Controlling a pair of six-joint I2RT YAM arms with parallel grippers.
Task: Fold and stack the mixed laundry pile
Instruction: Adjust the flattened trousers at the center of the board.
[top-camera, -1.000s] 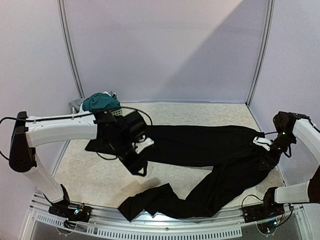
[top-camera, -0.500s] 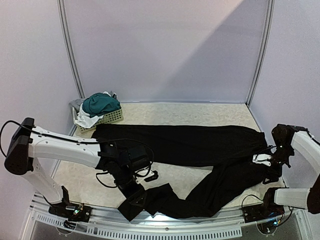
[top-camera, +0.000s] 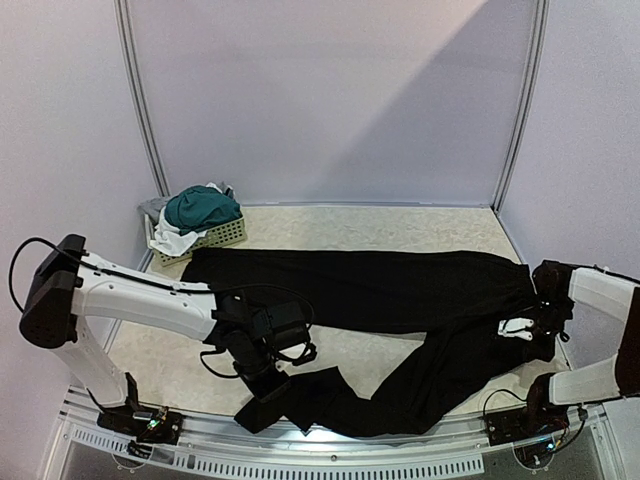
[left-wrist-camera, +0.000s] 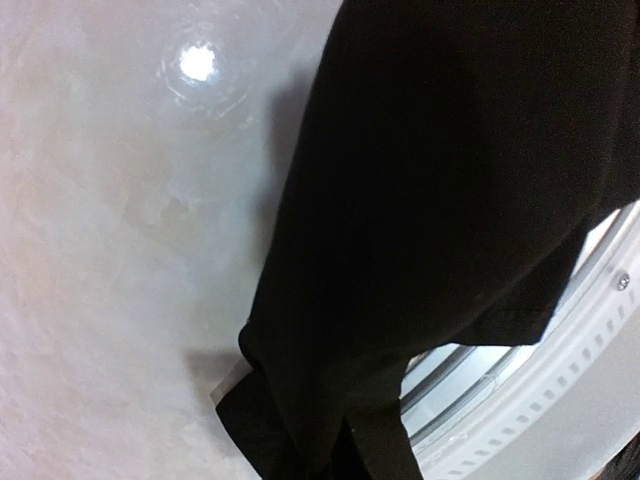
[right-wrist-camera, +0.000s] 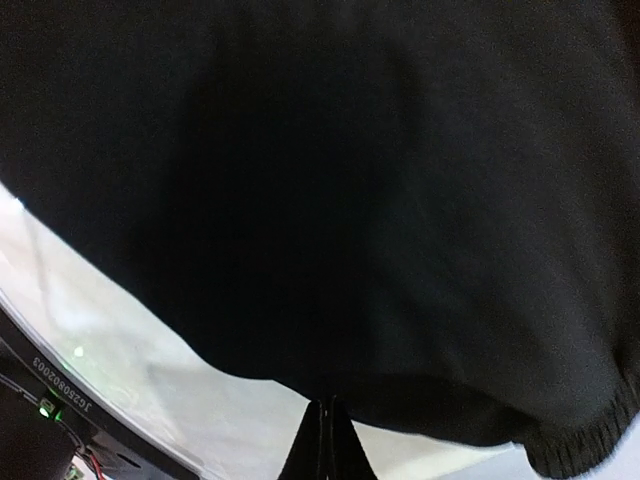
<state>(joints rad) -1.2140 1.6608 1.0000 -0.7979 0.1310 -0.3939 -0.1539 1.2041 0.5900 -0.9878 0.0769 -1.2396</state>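
The long black trousers (top-camera: 400, 290) lie spread across the table, one leg stretched to the far left and the other bent toward the front edge. My left gripper (top-camera: 268, 385) is low at the hem of the near leg. In the left wrist view it (left-wrist-camera: 345, 455) is shut on that black cloth (left-wrist-camera: 430, 180). My right gripper (top-camera: 533, 335) is at the waistband on the right. In the right wrist view it (right-wrist-camera: 325, 415) is shut, with its tips pinched at the edge of the cloth (right-wrist-camera: 350, 180). Teal shorts (top-camera: 203, 207) and a white cloth (top-camera: 170, 240) are heaped at the back left.
A small pale perforated basket (top-camera: 228, 234) holds the heap at the back left corner. The metal front rail (top-camera: 330, 445) runs under the near trouser leg, seen also in the left wrist view as a slotted rail (left-wrist-camera: 560, 340). Walls close in left, right and behind.
My left arm swung from above the far leg down to the near leg's hem and shut. My right gripper dropped inward onto the waistband and shut.
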